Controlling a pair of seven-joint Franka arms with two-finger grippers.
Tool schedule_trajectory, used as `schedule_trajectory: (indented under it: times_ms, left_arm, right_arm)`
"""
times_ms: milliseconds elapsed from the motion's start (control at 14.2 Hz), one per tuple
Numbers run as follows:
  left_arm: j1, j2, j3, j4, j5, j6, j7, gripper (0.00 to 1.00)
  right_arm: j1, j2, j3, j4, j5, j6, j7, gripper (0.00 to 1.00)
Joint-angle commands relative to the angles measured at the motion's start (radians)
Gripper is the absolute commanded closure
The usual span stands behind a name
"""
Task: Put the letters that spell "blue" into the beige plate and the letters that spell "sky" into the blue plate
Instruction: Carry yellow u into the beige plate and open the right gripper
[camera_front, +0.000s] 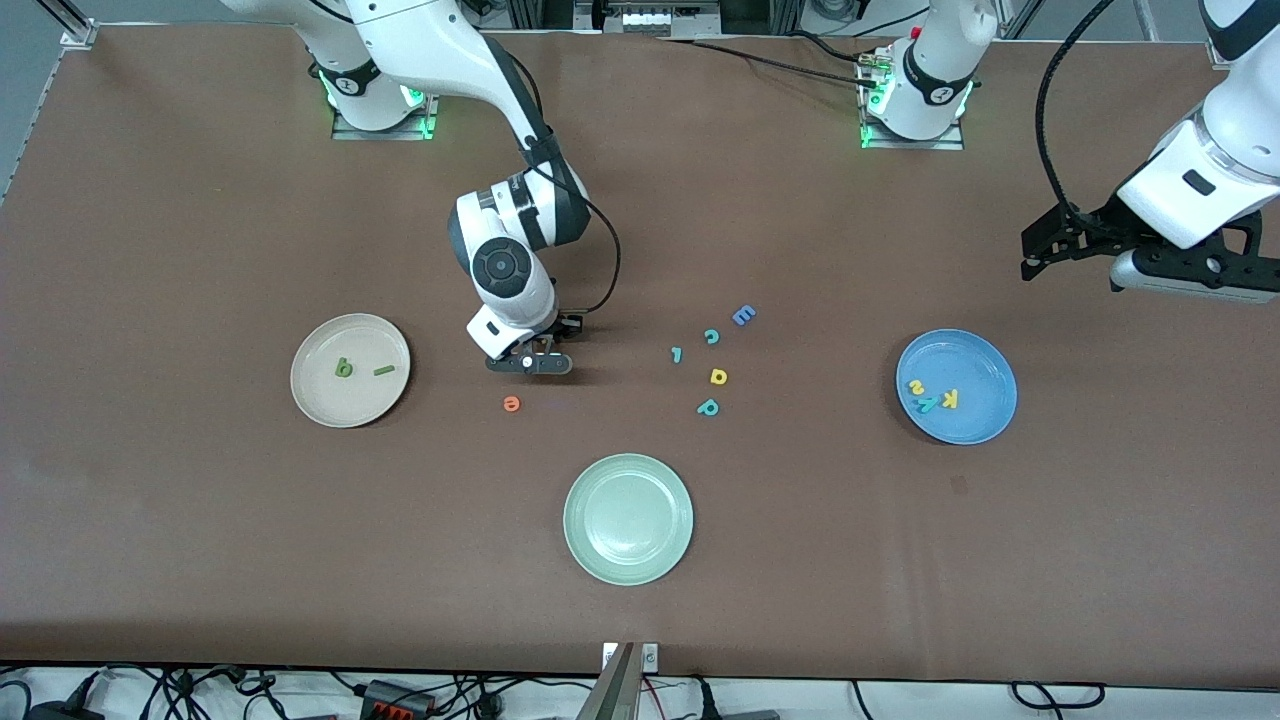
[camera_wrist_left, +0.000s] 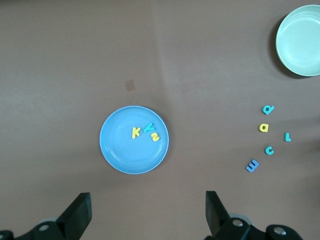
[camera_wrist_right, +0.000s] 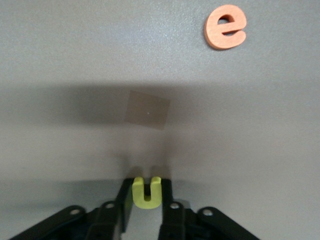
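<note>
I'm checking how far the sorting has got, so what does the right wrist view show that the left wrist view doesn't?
Only the right wrist view: the right hand closed on the yellow "u" just above the table, and the orange "e" lying loose.

Only the left wrist view: the blue plate holding "k", "y" and "s", the pale green plate, stray letters, and the open left hand.

Shared: the brown table.

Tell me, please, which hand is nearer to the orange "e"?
Right. The right hand, gripping the yellow "u", is down beside the orange "e"; the left hand waits up past the blue plate.
</note>
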Motion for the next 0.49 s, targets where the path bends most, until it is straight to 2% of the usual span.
schedule_trajectory:
  times_ms: [0,281,421]
  left_arm:
    - [0.023,0.038,0.003,0.045,-0.039,-0.017,-0.005,0.0]
    - [0.013,0.039,-0.009,0.056,-0.025,-0.008,-0.008,0.0]
    - [0.014,0.041,-0.008,0.065,-0.027,-0.011,-0.008,0.0]
  right_arm:
    - [-0.008,0.008,-0.005,0.017,0.013,-0.007,0.004,0.79]
    - [-0.044,-0.026,-0.02,0.016,0.012,-0.017,-0.005,0.79]
    - [-0.071,-0.044,-0.065,0.011,0.004,-0.033,-0.017,0.79]
